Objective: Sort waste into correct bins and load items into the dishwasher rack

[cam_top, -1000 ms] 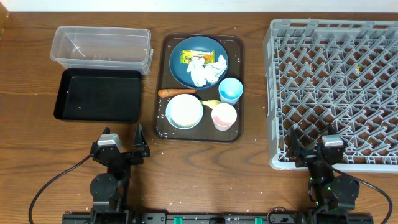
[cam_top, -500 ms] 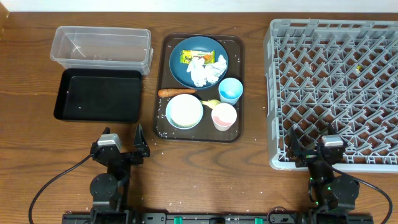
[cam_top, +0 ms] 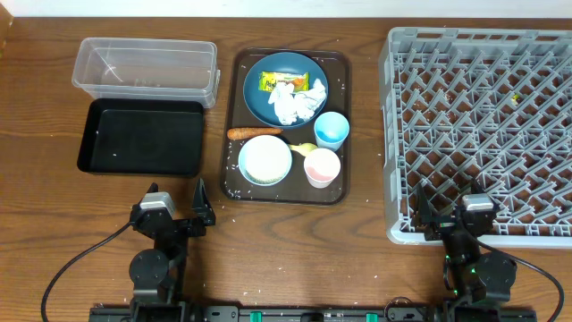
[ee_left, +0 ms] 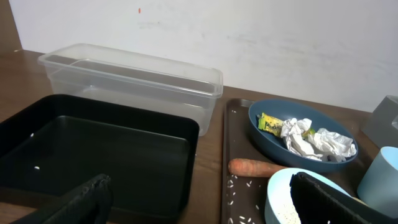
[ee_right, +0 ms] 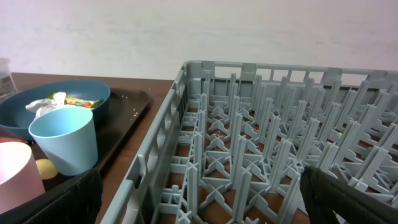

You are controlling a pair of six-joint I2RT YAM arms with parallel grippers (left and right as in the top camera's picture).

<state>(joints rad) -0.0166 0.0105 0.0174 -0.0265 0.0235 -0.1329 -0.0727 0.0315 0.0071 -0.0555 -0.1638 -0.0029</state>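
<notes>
On the brown tray (cam_top: 340, 193) sit a dark blue bowl (cam_top: 257, 97) holding a yellow wrapper (cam_top: 271, 82) and white tissue (cam_top: 293, 104), a carrot (cam_top: 252, 133), a white bowl (cam_top: 264, 160), a light blue cup (cam_top: 332, 130), a pink cup (cam_top: 322, 167) and a small yellow object (cam_top: 305, 148). Rice grains (cam_top: 231, 183) lie scattered on the tray. The clear tub (cam_top: 146, 70) and black tray (cam_top: 141, 136) stand at the left, the grey rack (cam_top: 483, 125) at the right. My left gripper (cam_top: 173, 208) is open and empty at the front left. My right gripper (cam_top: 447, 207) is open at the rack's front edge.
The left wrist view shows the black tray (ee_left: 93, 155), clear tub (ee_left: 130, 78), carrot (ee_left: 258, 167) and blue bowl (ee_left: 298, 134). The right wrist view shows the rack (ee_right: 261, 143), light blue cup (ee_right: 65, 140) and pink cup (ee_right: 18, 174). A white wall runs behind the table.
</notes>
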